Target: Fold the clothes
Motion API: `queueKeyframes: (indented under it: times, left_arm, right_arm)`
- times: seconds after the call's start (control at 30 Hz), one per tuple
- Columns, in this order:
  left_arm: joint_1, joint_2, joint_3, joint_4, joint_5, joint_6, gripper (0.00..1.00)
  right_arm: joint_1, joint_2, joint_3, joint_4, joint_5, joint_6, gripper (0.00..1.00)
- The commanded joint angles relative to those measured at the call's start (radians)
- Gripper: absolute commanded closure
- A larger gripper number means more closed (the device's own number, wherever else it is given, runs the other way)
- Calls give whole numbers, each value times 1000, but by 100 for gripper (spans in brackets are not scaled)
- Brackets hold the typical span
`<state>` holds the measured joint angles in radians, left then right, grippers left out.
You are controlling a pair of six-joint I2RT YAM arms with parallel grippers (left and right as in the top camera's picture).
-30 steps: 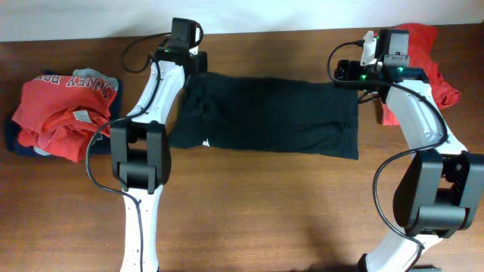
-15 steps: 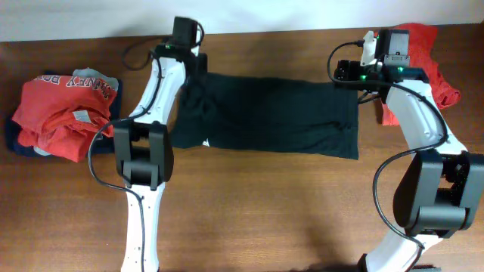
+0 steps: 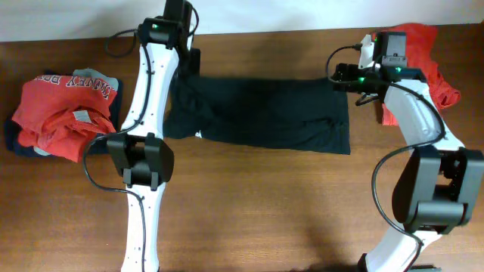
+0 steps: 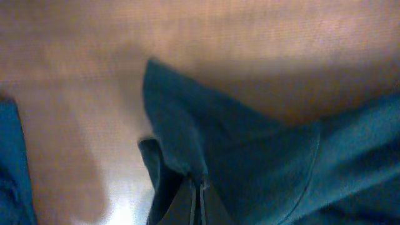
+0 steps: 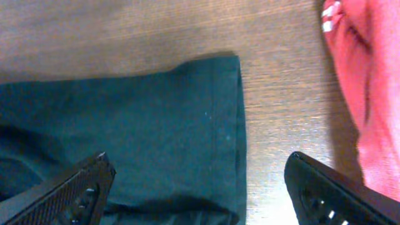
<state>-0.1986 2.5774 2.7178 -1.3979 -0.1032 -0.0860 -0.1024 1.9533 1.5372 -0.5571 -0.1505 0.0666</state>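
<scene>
straightening the black shirt (image 3: 265, 113)
left hand (image 3: 189, 60) is clamping its far corner, right hand (image 5: 197, 169) is hovering spread; best pulling low and evenly.

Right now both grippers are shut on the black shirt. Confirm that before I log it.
Not quite: only the left gripper is shut on the black shirt. The right gripper hangs open over its edge, as the right wrist view shows.
</scene>
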Motion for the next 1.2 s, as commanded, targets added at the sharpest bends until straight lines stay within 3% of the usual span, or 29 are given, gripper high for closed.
queueKeyframes:
  times: [0.0,0.2,0.43,1.17]
  left_arm:
    - [-9,15,13,-41,11,5,100]
    - [-17,34,13,-58,42,5,99]
    - [-28,42,13,-46,59,4,99]
    - [-28,42,13,2,59,-18,99]
  right_arm:
    - [-2,29,12,-2,-39,-10,9]
    - [-2,32,15,24,-56,-11,11]
    - [-2,49,18,171,-47,-11,16]
    - [37,328,19,378,5,1,23]
